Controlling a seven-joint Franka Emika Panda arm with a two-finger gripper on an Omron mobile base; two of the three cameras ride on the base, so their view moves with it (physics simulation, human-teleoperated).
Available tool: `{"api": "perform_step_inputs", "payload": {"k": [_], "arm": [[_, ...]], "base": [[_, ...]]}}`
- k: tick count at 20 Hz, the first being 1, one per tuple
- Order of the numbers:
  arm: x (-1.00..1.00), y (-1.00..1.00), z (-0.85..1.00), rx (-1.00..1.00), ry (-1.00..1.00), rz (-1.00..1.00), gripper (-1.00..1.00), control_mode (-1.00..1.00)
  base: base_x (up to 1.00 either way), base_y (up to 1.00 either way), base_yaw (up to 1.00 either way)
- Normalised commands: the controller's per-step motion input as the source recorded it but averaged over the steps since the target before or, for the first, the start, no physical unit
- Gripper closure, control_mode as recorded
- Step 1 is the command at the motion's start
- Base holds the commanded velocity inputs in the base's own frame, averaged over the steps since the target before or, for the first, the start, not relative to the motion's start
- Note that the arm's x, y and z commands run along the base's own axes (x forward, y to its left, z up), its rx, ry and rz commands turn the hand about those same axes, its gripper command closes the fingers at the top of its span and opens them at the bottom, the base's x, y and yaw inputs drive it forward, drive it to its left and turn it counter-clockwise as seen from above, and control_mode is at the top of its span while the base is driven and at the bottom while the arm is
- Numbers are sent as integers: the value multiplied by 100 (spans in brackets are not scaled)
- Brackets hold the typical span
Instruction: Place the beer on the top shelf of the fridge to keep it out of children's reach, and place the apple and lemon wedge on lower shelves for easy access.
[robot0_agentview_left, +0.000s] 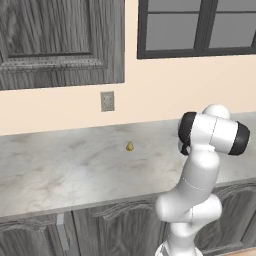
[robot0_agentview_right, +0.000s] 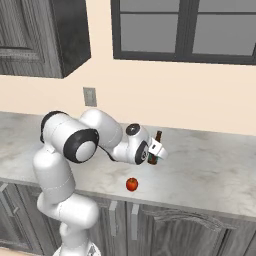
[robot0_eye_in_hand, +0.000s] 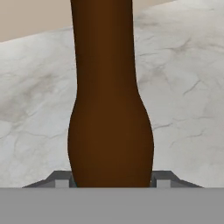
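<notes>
Bottle: stands upright on the counter, long axis vertical, directly between the gripper fingers, one on each flank. Whether the jaws already clamp the glass cannot be told. Apple: on the counter, just below and nearer the edge.

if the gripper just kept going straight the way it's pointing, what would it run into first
The beer: the brown bottle stands right between the fingertips of the gripper, so it would meet the bottle's body at once. Behind it lies the marble counter, then the beige wall.
</notes>
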Motion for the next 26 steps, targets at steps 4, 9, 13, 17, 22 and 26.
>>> {"api": "perform_step_inputs", "payload": {"k": [4,9,13,17,22,26], "arm": [[0,-1,0,0,0,3,100,-100],[-19,0,27,0,-5,3,100,-100],[-44,3,75,4,-16,1,100,-100],[-67,19,99,0,-24,4,100,-100],[-69,61,100,0,-8,10,100,-100],[-74,77,100,0,-1,22,100,-100]], "base": [[0,0,0],[0,0,0],[0,0,0],[0,0,0],[0,0,0],[0,0,0]]}}
